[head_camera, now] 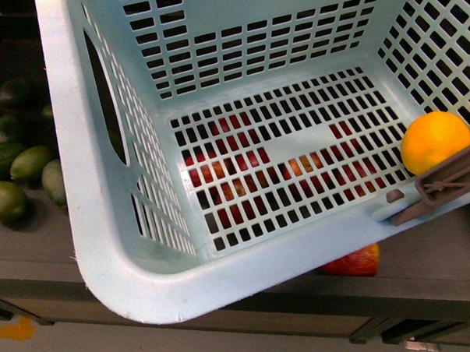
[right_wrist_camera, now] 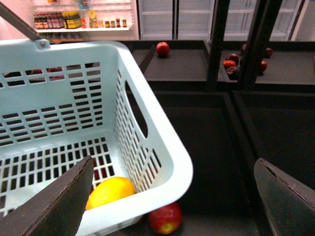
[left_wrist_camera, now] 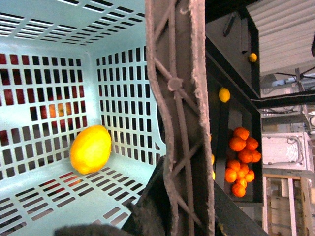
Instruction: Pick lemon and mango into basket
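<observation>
We saw the basket (head_camera: 105, 228) filling most of the front view, tilted so that its slotted floor faced us. The lemon (head_camera: 435, 141) sat inside it at the right edge of the frame, in the corner where the floor met a side wall. It was just above the brown handle (head_camera: 446, 184), which crossed the rim there. Red fruits (head_camera: 221, 128) showed through the floor slots from below, and one red-and-orange fruit (head_camera: 354, 261) peeked out under the lower rim. We could not tell whether any of them was the mango. Green fruits (head_camera: 16, 166) lay on the dark shelf (head_camera: 426, 253) at the left edge of the frame, outside the basket.

In the right wrist view the right gripper (right_wrist_camera: 173, 164) hung over the near corner of the basket. Its two dark fingers (right_wrist_camera: 59, 201) were spread wide at the lower left and lower right of the frame, with nothing clamped between them. The lemon lay in that corner, between the fingers and below them.

In the left wrist view the handle ran top to bottom through the middle, very close to the lens. Only a dark part of the left gripper (left_wrist_camera: 150, 209) showed at the bottom edge against the handle, so we could not tell whether its pincer was closed or apart. A heap of tangerines (left_wrist_camera: 241, 160) sat at the right of that frame.
</observation>
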You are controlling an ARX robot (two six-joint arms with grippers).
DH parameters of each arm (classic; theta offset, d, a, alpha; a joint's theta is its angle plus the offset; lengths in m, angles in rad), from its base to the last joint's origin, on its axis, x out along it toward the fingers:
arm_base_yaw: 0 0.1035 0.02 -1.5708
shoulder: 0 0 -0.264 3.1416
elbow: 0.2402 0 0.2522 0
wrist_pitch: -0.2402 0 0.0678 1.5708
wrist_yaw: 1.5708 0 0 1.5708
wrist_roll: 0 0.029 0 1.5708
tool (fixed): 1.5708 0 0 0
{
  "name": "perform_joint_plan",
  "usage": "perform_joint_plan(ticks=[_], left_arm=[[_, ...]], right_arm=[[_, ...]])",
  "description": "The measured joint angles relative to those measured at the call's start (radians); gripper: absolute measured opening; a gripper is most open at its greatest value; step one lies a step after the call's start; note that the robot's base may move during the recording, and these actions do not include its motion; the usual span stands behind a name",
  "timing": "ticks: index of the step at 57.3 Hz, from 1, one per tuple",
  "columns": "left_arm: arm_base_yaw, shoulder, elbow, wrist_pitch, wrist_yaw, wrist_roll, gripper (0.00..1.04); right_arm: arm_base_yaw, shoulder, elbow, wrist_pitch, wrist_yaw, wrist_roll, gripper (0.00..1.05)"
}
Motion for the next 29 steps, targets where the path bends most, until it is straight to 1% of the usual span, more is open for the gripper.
perform_joint_plan(ticks=[29], left_arm=[[0.006, 0.000, 0.000, -0.001, 0.002, 0.003, 0.07]], right_arm=[[0.001, 0.000, -0.003, -0.001, -0.002, 0.000, 0.96]])
